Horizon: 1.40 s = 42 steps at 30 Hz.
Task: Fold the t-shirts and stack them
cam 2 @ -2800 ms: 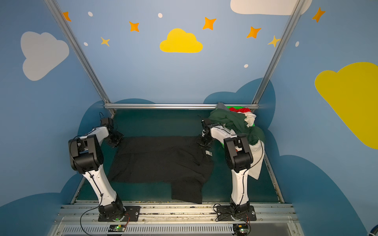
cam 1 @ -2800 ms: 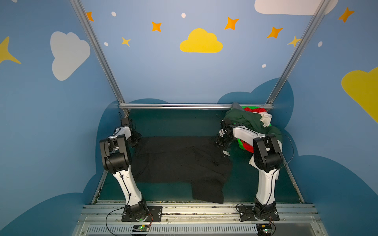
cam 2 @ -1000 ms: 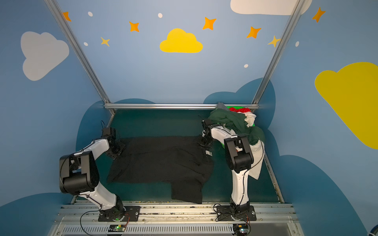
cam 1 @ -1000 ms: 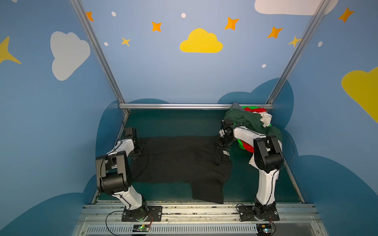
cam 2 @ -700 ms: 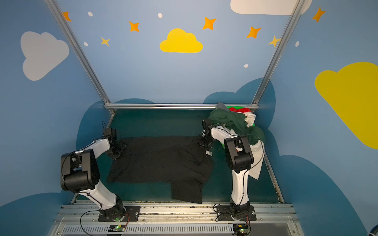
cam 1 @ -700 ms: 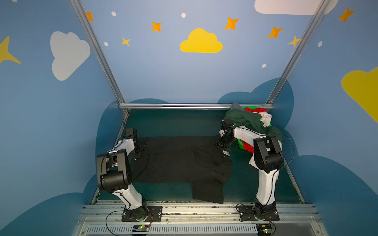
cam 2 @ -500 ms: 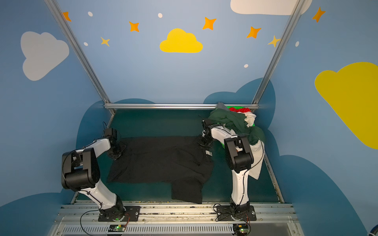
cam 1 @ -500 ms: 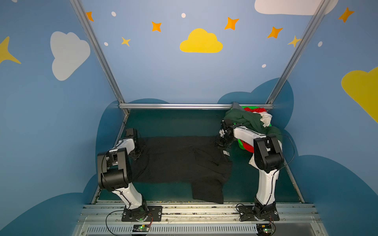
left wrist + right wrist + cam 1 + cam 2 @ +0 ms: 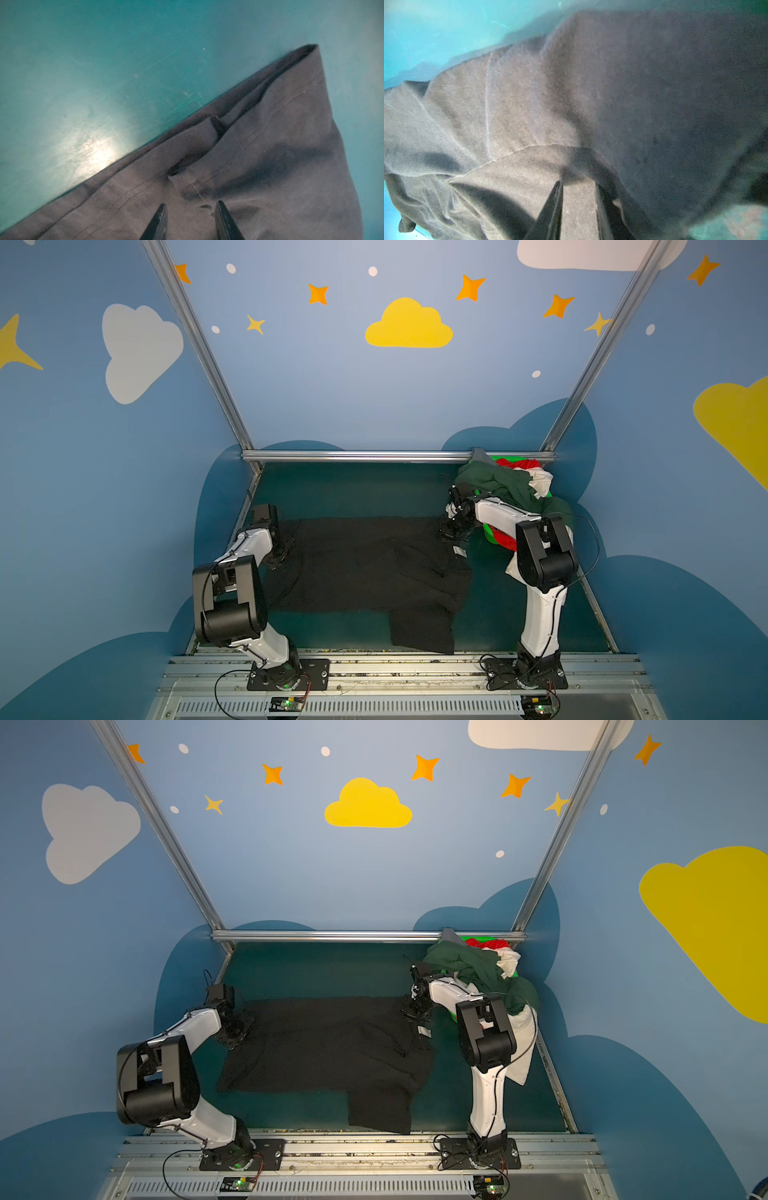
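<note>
Black t-shirt spread flat; left gripper and right gripper at its far corners.
Top views: grippers at opposite ends, likely to pull cloth square before folding; other t-shirts heaped just behind right jaws. Left wrist: jaws apart, nothing gripped, hem corner ahead of tips. Right wrist: jaws apart over cloth, creases radiating ahead.

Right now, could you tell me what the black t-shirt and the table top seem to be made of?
Black t-shirt: soft matte cloth, probably cotton; it creases and shows stitched hems. Table top: smooth teal sheet, perhaps vinyl or rubber, slightly glossy; it shows glare and scuffs.
</note>
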### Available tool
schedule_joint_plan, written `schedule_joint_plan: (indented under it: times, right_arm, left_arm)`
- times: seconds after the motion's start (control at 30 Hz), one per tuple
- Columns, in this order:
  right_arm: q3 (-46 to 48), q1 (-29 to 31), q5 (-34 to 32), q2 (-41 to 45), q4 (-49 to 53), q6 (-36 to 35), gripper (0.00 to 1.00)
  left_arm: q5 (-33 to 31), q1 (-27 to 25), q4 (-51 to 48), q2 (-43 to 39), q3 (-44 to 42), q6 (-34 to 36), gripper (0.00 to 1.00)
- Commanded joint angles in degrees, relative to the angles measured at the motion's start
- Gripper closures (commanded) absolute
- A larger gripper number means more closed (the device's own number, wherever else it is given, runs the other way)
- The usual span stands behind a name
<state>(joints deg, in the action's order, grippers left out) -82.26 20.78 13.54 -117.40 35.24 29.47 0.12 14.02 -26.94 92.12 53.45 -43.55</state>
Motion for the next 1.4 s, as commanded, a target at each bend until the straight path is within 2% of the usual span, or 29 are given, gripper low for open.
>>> schedule_joint_plan:
  times: [0.0, 0.27, 0.47, 0.8, 0.97, 1.03, 1.1, 1.37]
  right_arm:
    - [2.3, -0.8, -2.8, -1.0, 2.0, -0.8, 0.71]
    - [2.6, -1.2, -2.4, -0.8, 1.3, -1.0, 0.71]
    - [2.9, -1.4, -1.8, -0.9, 1.0, -1.0, 0.71]
    - [3.1, -1.4, -1.6, -0.5, 0.9, -0.7, 0.71]
    - [3.2, -1.5, -1.6, -0.6, 0.8, -0.8, 0.7]
    - [3.2, -1.5, -1.6, -0.7, 0.9, -0.8, 0.7]
    - [3.2, -1.5, -1.5, -0.8, 0.8, -0.8, 0.71]
    - [3.3, -1.5, -1.4, -0.7, 0.8, -0.8, 0.7]
  left_arm:
    - [1.4, 0.2, 0.2, 2.0, 0.0, -1.2, 0.62]
    - [-0.1, 0.3, 0.3, 4.3, 0.6, -1.3, 0.62]
    - [-1.0, 0.6, 1.4, 5.6, 1.2, -0.9, 0.73]
    - [-1.8, 0.7, -0.2, 8.2, 6.1, -0.3, 0.78]
    - [-1.4, 0.7, -0.9, 9.0, 8.2, 0.2, 0.85]
    - [-1.2, 0.7, -1.0, 9.6, 8.9, 0.5, 0.93]
    - [-1.0, 0.7, -1.3, 10.1, 9.6, 1.0, 0.96]
    - [-0.8, 0.8, -1.5, 11.2, 11.3, 2.4, 0.96]
